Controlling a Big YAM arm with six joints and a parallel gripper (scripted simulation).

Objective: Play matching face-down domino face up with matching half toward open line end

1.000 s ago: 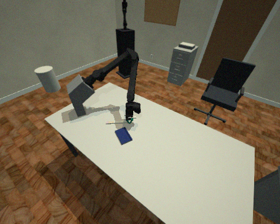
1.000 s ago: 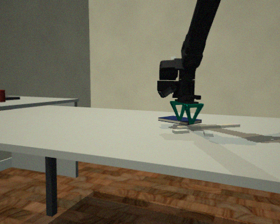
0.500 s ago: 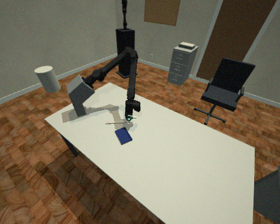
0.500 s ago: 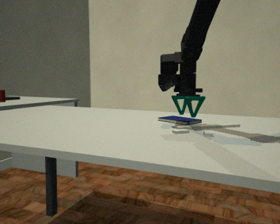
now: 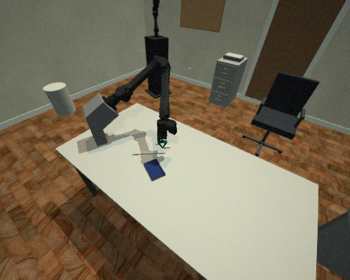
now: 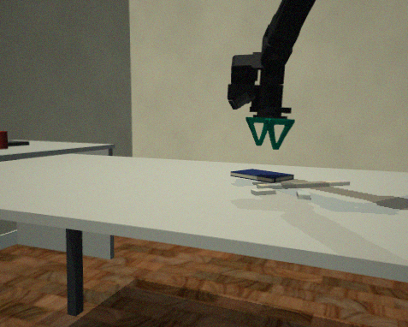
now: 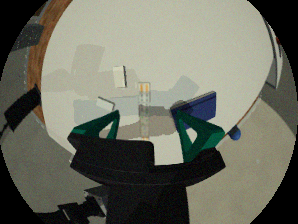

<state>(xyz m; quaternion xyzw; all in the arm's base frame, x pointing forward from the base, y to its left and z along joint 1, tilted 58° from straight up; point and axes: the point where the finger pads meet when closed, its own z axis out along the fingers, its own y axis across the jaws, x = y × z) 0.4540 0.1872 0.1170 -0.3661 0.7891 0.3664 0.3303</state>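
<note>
Although the far view blurs the pips, we judge this to be the clearing-away step, with the playing domino perhaps already laid at the line's end. The black gripper with green triangular fingers [image 5: 162, 146] [image 6: 267, 146] hangs above the table, its fingers spread and nothing between them. Below, the narrow pale domino line [image 5: 148, 154] [image 6: 316, 185] [image 7: 144, 107] runs toward twelve o'clock in the wrist view, ending in an orange-pipped half. We cannot tell for certain which piece is the matching one. A white rectangular domino [image 6: 263, 192] [image 7: 120, 76] lies apart at eleven o'clock, another small white slab [image 6: 303, 195] [image 7: 105, 103] at ten, and the flat blue book [image 5: 154, 169] [image 6: 262, 175] [image 7: 200, 111] at three. We should rise straight, fingers wide and unturned, then check the end joint before parking; any sideways sweep while low could bend the row.
</note>
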